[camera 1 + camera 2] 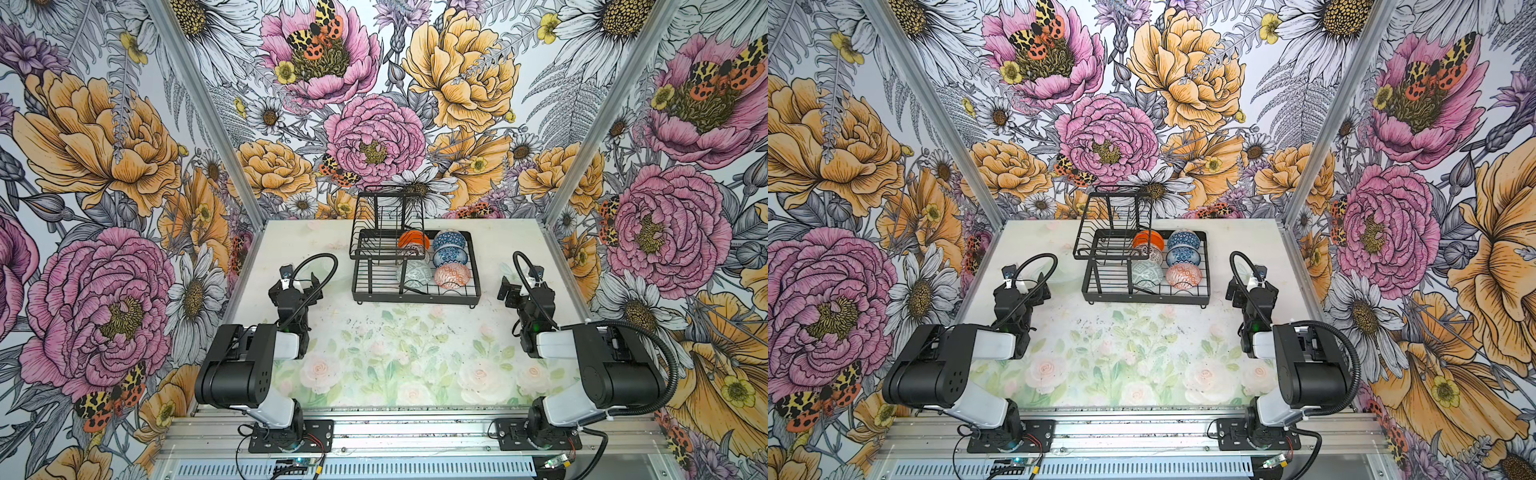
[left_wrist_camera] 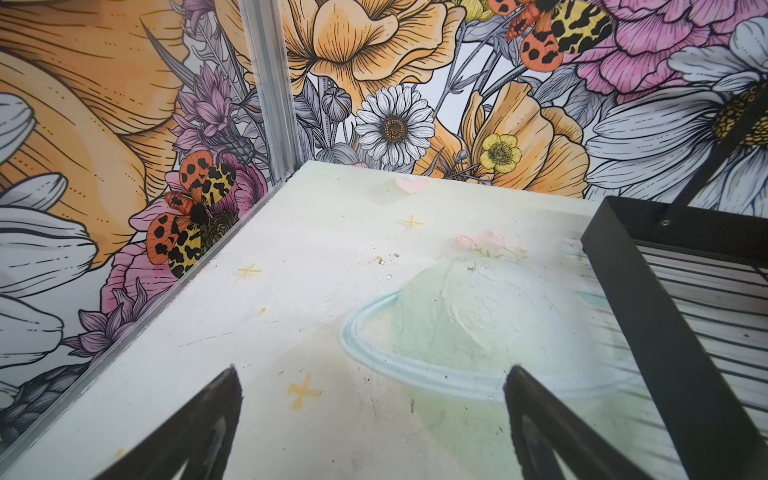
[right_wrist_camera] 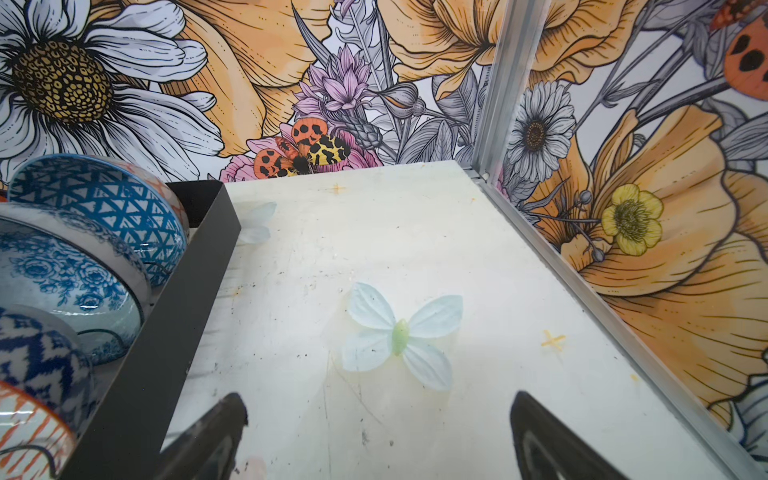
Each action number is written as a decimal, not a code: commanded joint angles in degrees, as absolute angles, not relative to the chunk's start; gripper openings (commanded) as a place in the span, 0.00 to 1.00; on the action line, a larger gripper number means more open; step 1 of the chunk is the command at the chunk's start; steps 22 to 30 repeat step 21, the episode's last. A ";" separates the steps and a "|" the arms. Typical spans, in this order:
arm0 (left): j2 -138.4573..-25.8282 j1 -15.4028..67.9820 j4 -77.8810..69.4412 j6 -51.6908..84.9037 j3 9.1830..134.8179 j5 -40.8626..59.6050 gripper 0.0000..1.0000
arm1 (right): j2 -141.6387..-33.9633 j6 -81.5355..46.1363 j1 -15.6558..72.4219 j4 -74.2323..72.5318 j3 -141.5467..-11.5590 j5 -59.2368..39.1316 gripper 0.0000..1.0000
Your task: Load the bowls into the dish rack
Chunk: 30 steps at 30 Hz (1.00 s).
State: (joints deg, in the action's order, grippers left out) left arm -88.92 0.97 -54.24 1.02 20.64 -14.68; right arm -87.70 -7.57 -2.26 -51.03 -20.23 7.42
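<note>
While both arms are sitting folded low at the near side of the worktop [image 1: 415, 332], the rack [image 1: 415, 298] is standing at the back middle in both top views. Its raised tier [image 1: 376, 232] is sitting over its back left part.

All six bowls [image 1: 451, 259] are lying inside the rack's right half, tipped on edge among the wires in two rows running front to back. The orange bowl [image 1: 413, 240], lattice bowl [image 1: 411, 252] and grey-green bowl [image 1: 415, 274] are making up the inner row. The blue geometric bowl [image 1: 451, 240], floral bowl [image 1: 449, 257] and red-orange bowl [image 1: 452, 276] are lining the right wall.

The left end effector [image 2: 374, 374] is hovering over bare worktop just left of the rack, its jaws spread wide and gripping nothing. The right end effector [image 3: 380, 399] is hovering to the rack's right, also spread wide and empty, pointing over a pale printed butterfly [image 3: 399, 336].
</note>
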 commanded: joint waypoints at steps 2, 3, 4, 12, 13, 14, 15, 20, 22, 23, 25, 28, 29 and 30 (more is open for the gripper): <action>-88.86 1.14 -54.67 0.00 21.20 -13.38 0.99 | -87.73 -6.75 -1.97 -51.68 -21.19 7.67 1.00; -88.86 1.10 -54.69 0.00 21.23 -13.38 0.99 | -87.70 -6.68 -2.00 -51.59 -21.19 7.68 1.00; -88.86 1.14 -54.72 0.00 21.23 -13.42 0.99 | -87.71 -6.71 -1.99 -51.65 -21.25 7.72 1.00; -88.94 1.06 -54.25 0.09 21.44 -13.13 0.99 | -87.71 -6.69 -2.02 -51.68 -21.21 7.68 1.00; -88.86 0.97 -54.09 0.09 21.54 -13.01 0.99 | -87.66 -6.70 -2.00 -51.62 -21.25 7.73 0.99; -88.92 1.03 -54.10 0.10 21.53 -13.01 0.99 | -87.71 -6.73 -2.00 -51.68 -21.19 7.72 0.99; -88.88 0.86 -54.03 0.18 21.58 -12.84 0.99 | -87.67 -6.74 -1.96 -51.61 -21.23 7.73 0.99; -88.86 0.87 -54.65 0.06 21.23 -12.66 0.99 | -87.72 -6.71 -1.95 -51.66 -21.23 7.71 1.00; -88.94 1.02 -54.43 0.00 21.35 -12.61 0.99 | -87.71 -6.75 -1.95 -51.68 -21.19 7.71 0.99; -88.94 1.02 -54.43 0.00 21.35 -12.61 0.99 | -87.71 -6.75 -1.95 -51.68 -21.19 7.71 0.99; -88.94 1.02 -54.43 0.00 21.35 -12.61 0.99 | -87.71 -6.75 -1.95 -51.68 -21.19 7.71 0.99; -88.94 1.02 -54.43 0.00 21.35 -12.61 0.99 | -87.71 -6.75 -1.95 -51.68 -21.19 7.71 0.99; -88.94 1.02 -54.43 0.00 21.35 -12.61 0.99 | -87.71 -6.75 -1.95 -51.68 -21.19 7.71 0.99; -88.94 1.02 -54.43 0.00 21.35 -12.61 0.99 | -87.71 -6.75 -1.95 -51.68 -21.19 7.71 0.99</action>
